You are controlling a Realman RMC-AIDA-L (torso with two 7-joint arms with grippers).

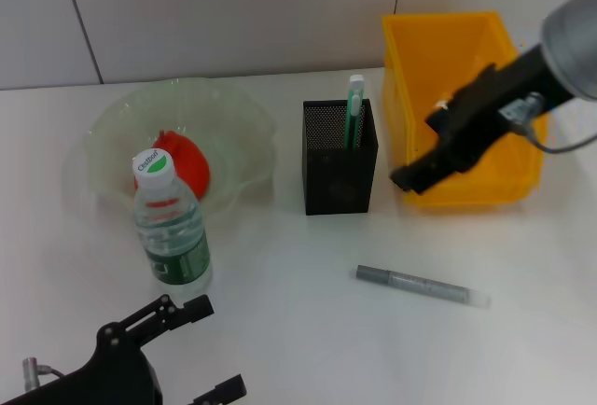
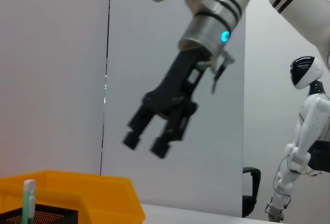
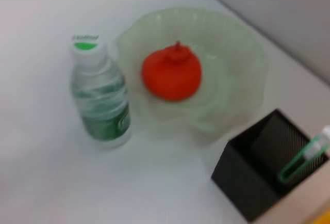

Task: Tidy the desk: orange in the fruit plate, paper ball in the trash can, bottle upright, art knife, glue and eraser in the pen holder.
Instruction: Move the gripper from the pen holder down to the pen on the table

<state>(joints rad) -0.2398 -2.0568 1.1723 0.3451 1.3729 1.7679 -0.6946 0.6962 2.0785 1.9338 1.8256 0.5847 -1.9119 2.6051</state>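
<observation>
The orange (image 1: 182, 167) (image 3: 172, 74) lies in the pale green fruit plate (image 1: 238, 111) (image 3: 247, 48). In front of the plate the bottle (image 1: 171, 228) (image 3: 98, 100) stands upright. The green art knife (image 1: 354, 111) (image 3: 301, 159) stands in the black mesh pen holder (image 1: 339, 172) (image 3: 258, 177). On the table near the front lies the grey glue (image 1: 420, 286). My right gripper (image 1: 410, 179) (image 2: 145, 144) hangs open and empty over the front left corner of the yellow trash can (image 1: 466, 60) (image 2: 77, 193). Low at the near left, my left gripper (image 1: 210, 349) is open. Eraser and paper ball are out of view.
A pale wall runs along the table's far edge behind the plate and the bin. Another white robot (image 2: 304, 131) and a chair stand far off in the left wrist view.
</observation>
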